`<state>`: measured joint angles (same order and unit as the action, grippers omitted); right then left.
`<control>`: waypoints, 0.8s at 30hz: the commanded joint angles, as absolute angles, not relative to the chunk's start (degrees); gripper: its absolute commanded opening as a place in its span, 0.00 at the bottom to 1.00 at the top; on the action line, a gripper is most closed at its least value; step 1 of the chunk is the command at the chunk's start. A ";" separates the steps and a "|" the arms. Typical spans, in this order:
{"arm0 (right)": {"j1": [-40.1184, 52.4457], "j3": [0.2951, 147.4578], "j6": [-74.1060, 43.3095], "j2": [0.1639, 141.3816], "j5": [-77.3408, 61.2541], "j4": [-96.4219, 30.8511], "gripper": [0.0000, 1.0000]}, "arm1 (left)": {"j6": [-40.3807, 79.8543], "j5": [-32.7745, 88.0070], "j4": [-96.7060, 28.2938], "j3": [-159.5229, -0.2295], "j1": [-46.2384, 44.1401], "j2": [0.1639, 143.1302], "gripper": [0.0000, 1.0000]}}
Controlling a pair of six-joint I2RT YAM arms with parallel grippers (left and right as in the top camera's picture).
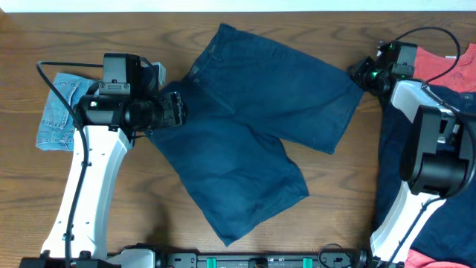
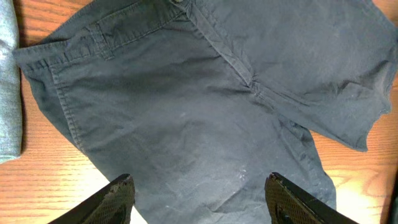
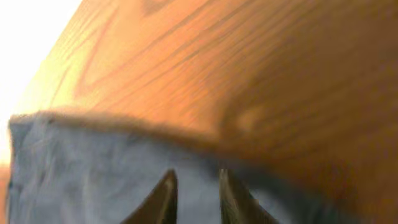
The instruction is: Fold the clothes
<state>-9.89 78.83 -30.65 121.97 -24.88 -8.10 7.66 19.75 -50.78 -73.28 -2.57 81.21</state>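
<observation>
The dark navy shorts (image 1: 253, 119) lie spread flat on the middle of the table, waistband toward the far left, one leg pointing right and one toward the front. My left gripper (image 1: 177, 110) hovers over the waistband side; in the left wrist view its jaws (image 2: 199, 182) are wide open above the shorts (image 2: 205, 99). My right gripper (image 1: 363, 74) is at the hem corner of the right leg. In the blurred right wrist view its jaws (image 3: 196, 180) stand narrowly apart, low over the blue cloth (image 3: 81, 168).
Faded light-blue denim shorts (image 1: 58, 112) lie folded at the left edge, behind the left arm. A red T-shirt (image 1: 437, 65) and another dark navy garment (image 1: 462, 160) are piled at the right. The table's far edge runs close behind the shorts.
</observation>
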 commanded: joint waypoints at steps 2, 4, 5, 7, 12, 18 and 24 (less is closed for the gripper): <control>-9.72 80.31 -20.40 110.17 -31.92 -16.69 0.32 | 7.33 19.90 -50.72 -72.99 -2.59 80.86 0.69; -9.67 80.31 -17.52 105.62 -31.20 -22.72 0.41 | 7.35 19.90 -50.76 -72.99 -2.59 80.84 0.69; -9.58 80.31 -16.47 103.83 -30.09 -25.32 0.49 | 7.35 19.92 -50.78 -72.99 -2.61 80.86 0.69; -9.39 80.31 -15.27 100.68 -24.99 -31.24 0.66 | 7.35 19.92 -50.94 -72.99 -2.61 80.84 0.69; -9.30 80.01 -15.68 100.14 -14.96 -42.54 0.73 | 7.35 19.92 -51.00 -72.99 -2.61 80.84 0.69; -9.47 78.89 -17.06 108.01 -9.91 -42.46 0.73 | 7.38 19.94 -50.92 -72.99 -2.61 80.84 0.69; -9.63 78.89 -17.34 116.03 -10.50 -28.14 0.73 | 7.35 19.92 -50.94 -72.99 -2.61 80.84 0.69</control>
<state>-9.67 79.13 -17.30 114.08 -11.75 -30.61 7.68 19.75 -50.78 -73.23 -2.57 81.21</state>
